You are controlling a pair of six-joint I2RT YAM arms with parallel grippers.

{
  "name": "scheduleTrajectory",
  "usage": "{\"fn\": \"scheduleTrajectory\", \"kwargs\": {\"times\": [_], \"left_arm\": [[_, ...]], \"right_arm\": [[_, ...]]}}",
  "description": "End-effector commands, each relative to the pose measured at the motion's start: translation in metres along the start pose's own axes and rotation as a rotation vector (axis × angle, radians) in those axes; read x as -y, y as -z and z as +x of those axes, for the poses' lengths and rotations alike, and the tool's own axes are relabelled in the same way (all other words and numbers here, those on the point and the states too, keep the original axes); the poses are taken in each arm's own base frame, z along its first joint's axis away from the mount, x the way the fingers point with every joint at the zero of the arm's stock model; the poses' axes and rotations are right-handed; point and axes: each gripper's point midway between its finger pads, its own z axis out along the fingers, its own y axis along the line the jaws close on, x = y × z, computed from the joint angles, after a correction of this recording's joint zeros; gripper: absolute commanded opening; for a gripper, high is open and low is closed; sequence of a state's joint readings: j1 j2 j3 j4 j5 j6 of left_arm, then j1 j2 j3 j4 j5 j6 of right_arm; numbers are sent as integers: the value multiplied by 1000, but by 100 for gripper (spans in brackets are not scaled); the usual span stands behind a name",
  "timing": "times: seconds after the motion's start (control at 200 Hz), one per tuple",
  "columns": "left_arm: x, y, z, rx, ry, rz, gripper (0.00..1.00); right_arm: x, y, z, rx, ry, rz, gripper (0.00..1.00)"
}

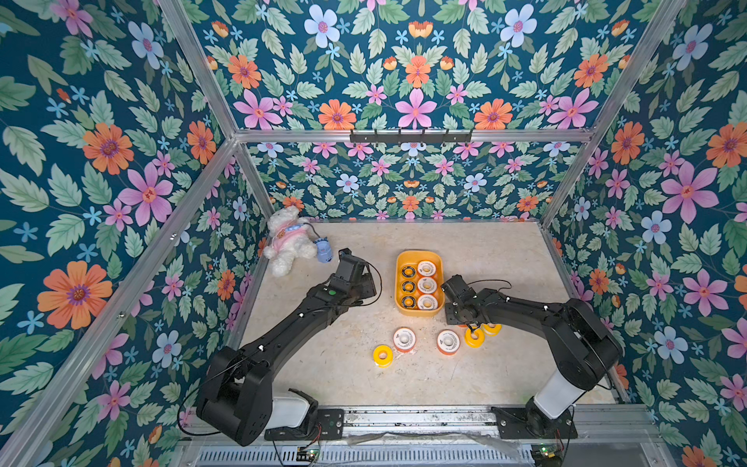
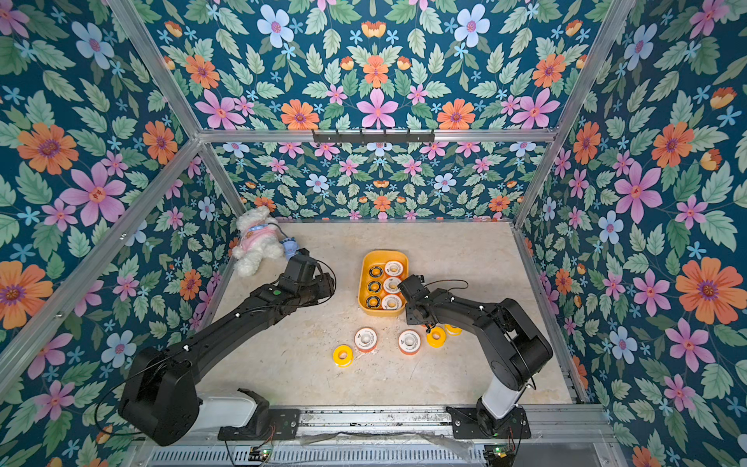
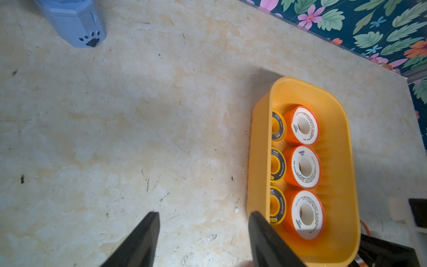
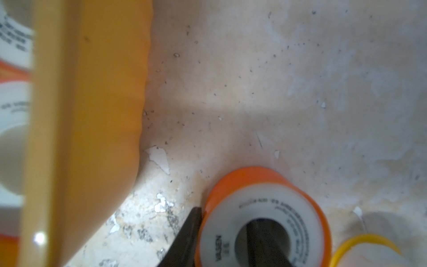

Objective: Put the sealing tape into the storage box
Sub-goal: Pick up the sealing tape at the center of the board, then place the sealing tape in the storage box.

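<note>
A white plush toy (image 1: 289, 242) is parked at the far-left corner of the beige marbled bench (image 1: 343, 388); not needed. The left gripper (image 3: 204, 215) is held wide open and empty over bare bench, just left of the shallow yellow plastic storage box (image 1: 419, 253). The box is set mid-bench, long axis near-to-far. Six round spools of sealing tape are laid flat inside: three black-and-yellow spools (image 1: 408, 286) left, three white-faced orange-rimmed spools (image 1: 427, 285) right. Loose between box and near edge: an all-yellow spool (image 1: 382, 356), two white-and-orange spools (image 1: 404, 339), two more yellow spools (image 1: 474, 337).

The right gripper (image 4: 224, 214) is set astride the wall of a further white-and-orange one, the target spool (image 4: 265, 205): one finger in the core hole, one against the outer rim. A full clamp cannot be confirmed. The target spool is flat on the bench, hidden under the wrist in both top views.

Key relation: the box's near-right corner is just beside the target spool, to its left and farther back. The right arm is much the nearer. A short lift over the rim is probably called for; free floor is seen at the box's far end.
</note>
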State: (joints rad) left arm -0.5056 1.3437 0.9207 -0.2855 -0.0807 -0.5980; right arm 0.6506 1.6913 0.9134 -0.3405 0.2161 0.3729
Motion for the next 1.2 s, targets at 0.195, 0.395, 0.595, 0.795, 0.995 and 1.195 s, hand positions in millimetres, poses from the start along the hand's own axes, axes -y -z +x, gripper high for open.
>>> {"fn": "scheduleTrajectory", "kwargs": {"times": [0.195,0.395,0.595,0.795,0.995,1.195], "left_arm": [[1,4,-9,23,-4,-3,67],[2,5,-12,27,-2,-1,67],[3,5,-12,26,-2,1,67],[3,5,-11,21,0,7,67],[4,4,-11,23,-1,10,67],[4,3,-9,16,0,12,67]], "right_arm": [[-6,11,-6,-12,-119,-130,25],[-5,34,-34,58,-250,-330,25],[-7,70,-77,173,-336,-551,26],[-23,99,-115,254,-305,-666,26],[-39,113,-151,297,-267,-727,27],[-55,92,-170,247,-236,-725,27]]}}
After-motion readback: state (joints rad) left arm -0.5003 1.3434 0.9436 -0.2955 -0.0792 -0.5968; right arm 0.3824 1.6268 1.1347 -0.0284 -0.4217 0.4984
